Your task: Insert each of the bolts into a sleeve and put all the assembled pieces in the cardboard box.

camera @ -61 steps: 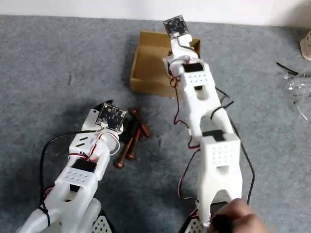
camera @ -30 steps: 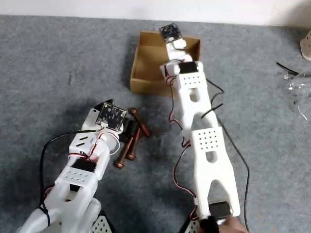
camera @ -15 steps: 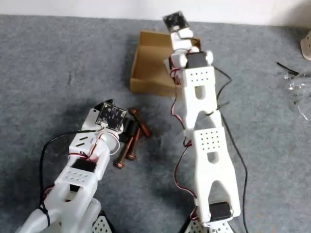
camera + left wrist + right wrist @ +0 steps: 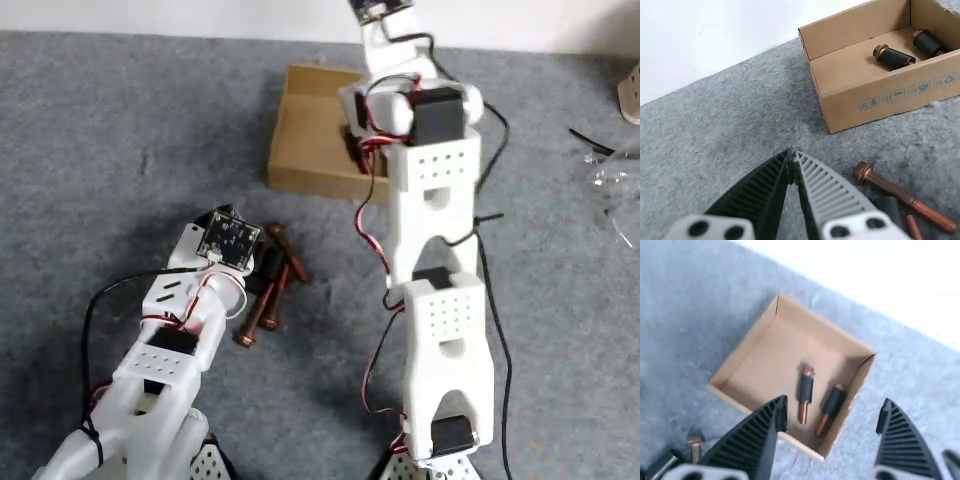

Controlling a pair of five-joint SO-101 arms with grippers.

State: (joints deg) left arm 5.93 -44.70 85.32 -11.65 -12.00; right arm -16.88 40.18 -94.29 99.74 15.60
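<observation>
Two finished pieces (image 4: 806, 391) lie in the box (image 4: 765, 357), side by side and not touching, towards one corner. The right gripper (image 4: 832, 410) hangs above the box with its jaws spread wide and nothing between them. Just in front of the box, on the grey mat (image 4: 120, 130), several loose bolts (image 4: 268, 300) lie in a small heap with a black sleeve (image 4: 268, 265) among them. The left gripper (image 4: 793, 155) sits close over the mat just beside that heap, jaws pressed together on nothing.

From where I stand the bolts look like solid copper-coloured metal: stiff, a bit weighty for their size, and smooth enough to slip in a loose pinch. The round shank would likely roll on the mat, though the flanged head should check it. I'd take a bolt across the plain part of the shank, just under the head, leaving the threaded end free to enter the sleeve. The sleeve looks like a dull, rubbery tube, light and easier to hold. A grip round its middle should keep the bore open.
</observation>
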